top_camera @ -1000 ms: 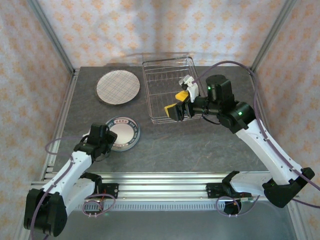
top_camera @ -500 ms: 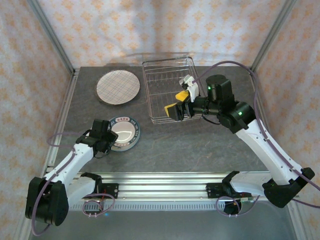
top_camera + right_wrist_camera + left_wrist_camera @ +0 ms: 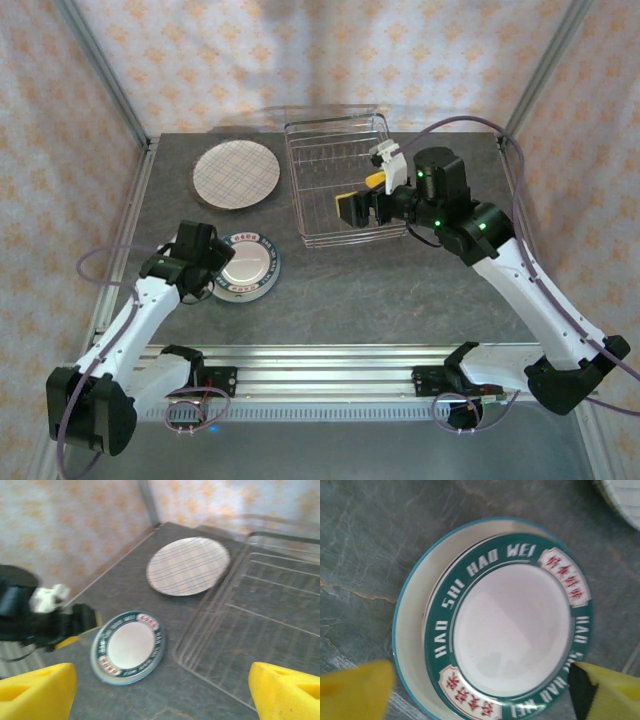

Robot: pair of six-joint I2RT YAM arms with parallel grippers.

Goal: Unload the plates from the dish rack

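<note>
1. The dish rack stands at the far middle of the grey surface. In the right wrist view its wire floor lies to the right.
2. The pink-grid plate lies flat on the surface just left of the rack, near the back edge. The right wrist view shows it beside the rack's corner, apart from the wires.
3. The green-rimmed plate with a white centre lies flat nearer the arms, well apart from the pink-grid plate and left of the rack's front corner.
4. In the left wrist view this plate carries white lettering and red-charactered panels. It appears to rest off-centre on a paler plate with a teal edge.
5. The left claw hovers at the green-rimmed plate's left side. Its yellow fingers are spread wide, one at each side of the plate, gripping nothing.
6. The right claw hangs over the rack's right half. Its yellow fingers are spread wide, with nothing between them.
</note>
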